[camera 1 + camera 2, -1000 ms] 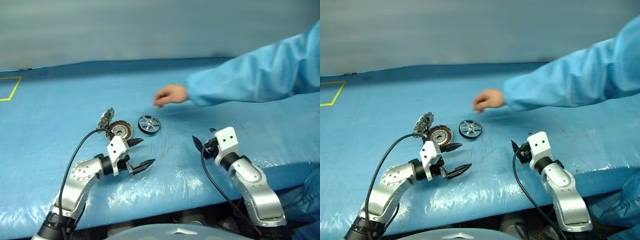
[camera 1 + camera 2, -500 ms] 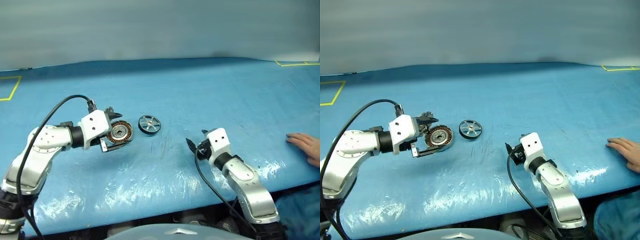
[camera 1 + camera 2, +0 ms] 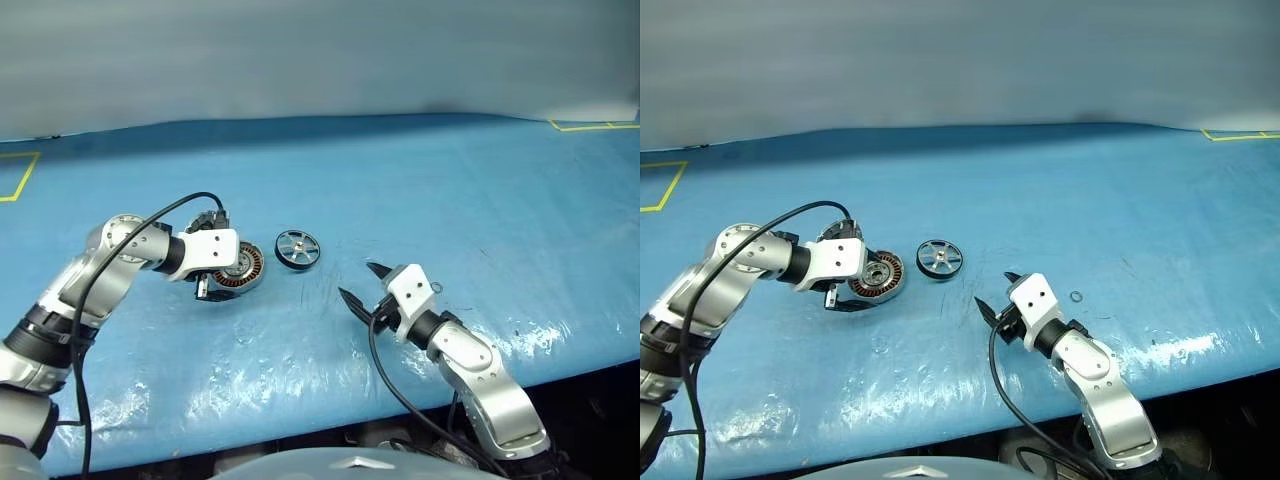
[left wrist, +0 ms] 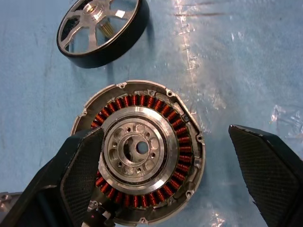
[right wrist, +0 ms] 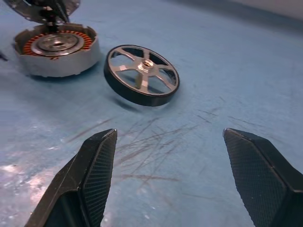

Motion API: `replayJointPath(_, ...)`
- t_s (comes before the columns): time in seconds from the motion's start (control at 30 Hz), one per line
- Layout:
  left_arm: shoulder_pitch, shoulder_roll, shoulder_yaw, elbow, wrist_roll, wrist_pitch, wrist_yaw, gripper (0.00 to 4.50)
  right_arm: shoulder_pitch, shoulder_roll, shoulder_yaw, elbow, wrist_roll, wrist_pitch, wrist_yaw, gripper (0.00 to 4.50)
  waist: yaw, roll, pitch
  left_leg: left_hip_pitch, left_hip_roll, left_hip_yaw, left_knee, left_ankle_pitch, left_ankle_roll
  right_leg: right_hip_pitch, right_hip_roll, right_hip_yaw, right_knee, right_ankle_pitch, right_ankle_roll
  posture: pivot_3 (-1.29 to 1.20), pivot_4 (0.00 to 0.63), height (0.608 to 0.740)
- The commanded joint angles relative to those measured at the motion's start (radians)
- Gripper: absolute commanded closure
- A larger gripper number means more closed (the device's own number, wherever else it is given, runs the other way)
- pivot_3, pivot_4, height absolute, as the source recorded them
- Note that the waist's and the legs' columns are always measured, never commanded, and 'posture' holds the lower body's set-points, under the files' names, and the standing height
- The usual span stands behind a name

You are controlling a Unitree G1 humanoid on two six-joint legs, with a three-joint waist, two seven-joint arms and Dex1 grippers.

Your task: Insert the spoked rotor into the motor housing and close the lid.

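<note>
The motor housing [image 3: 241,269] lies on the blue table left of the middle, its copper windings facing up. The spoked rotor [image 3: 298,248] lies flat just to its right, apart from it. My left gripper [image 4: 167,135] hangs open over the housing, one finger [image 4: 83,165] above its rim and the other past its near side. The right gripper [image 3: 360,281] is open and empty, low over the table, pointing at the rotor from the near right. Behind the housing a silver edge of the lid [image 5: 21,5] shows, mostly covered by the left gripper.
The blue table [image 3: 450,190] is covered with shiny film. A tiny metal ring [image 3: 437,290] lies just right of the right gripper. Yellow tape corners mark the far left [image 3: 20,178] and far right [image 3: 590,125]. The table's front edge runs under my arms.
The person's arm and hand have left the view. My left gripper swung from the near side up over the housing and turned downward. The right gripper moved left towards the rotor.
</note>
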Motion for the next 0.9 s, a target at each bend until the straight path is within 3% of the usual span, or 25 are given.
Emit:
replayJointPath(0.03, -0.039, -0.012, 0.001, 0.033, 0.025, -0.021, -0.025, 0.00, 0.007, 0.005, 0.000, -0.040, -0.005, -0.016, -0.015, 0.74, 0.000, 0.000, 0.000, 0.000, 0.000, 0.000, 0.000, 0.000, 0.000, 0.000, 0.000, 0.000, 0.000, 0.000, 0.000, 0.00, 0.150, 0.740)
replayJointPath(0.67, -0.022, -0.048, -0.053, 0.101, 0.140, -0.057, -0.070, 0.00, 0.025, 0.019, 0.029, -0.005, -0.064, -0.014, -0.062, 0.74, 0.001, -0.001, 0.000, 0.001, 0.000, 0.000, 0.002, 0.000, 0.000, 0.000, 0.000, 0.000, 0.002, 0.000, 0.000, 0.00, 0.150, 0.740)
replayJointPath(0.9, -0.010, -0.075, 0.057, 0.093, 0.009, -0.077, -0.082, 0.00, 0.017, 0.009, 0.035, 0.006, -0.076, -0.025, -0.050, 0.74, -0.001, -0.001, 0.000, 0.001, 0.001, 0.000, 0.002, 0.000, 0.000, 0.000, 0.000, 0.001, 0.005, 0.000, 0.001, 0.00, 0.150, 0.740)
